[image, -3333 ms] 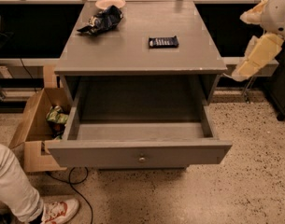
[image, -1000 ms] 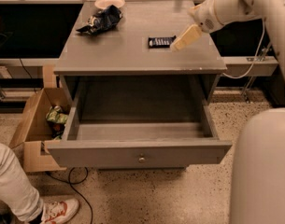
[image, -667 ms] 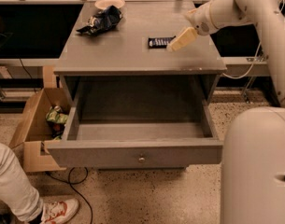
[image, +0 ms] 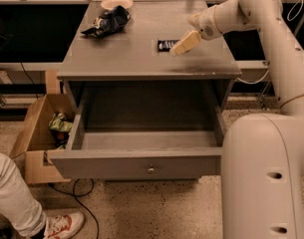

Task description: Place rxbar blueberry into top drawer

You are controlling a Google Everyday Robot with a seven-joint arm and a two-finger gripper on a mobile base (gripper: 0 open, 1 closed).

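The rxbar blueberry (image: 165, 45) is a small dark flat bar lying on the grey cabinet top (image: 136, 59), right of centre. My gripper (image: 184, 44) hangs just above the bar's right end and hides part of it. The top drawer (image: 141, 166) is pulled wide open below the cabinet top, with a flat grey front and a small round knob (image: 151, 170). Nothing shows inside the drawer.
A wrinkly dark chip bag (image: 106, 23) and a pale bowl (image: 116, 4) sit at the back left of the cabinet top. A brown cardboard box (image: 34, 133) with green packets stands on the floor at left. A person's leg and shoe (image: 22, 208) are at the lower left.
My arm has swung in from the right and the gripper has moved left and down over the bar's right end. The bar and the drawer have not moved.
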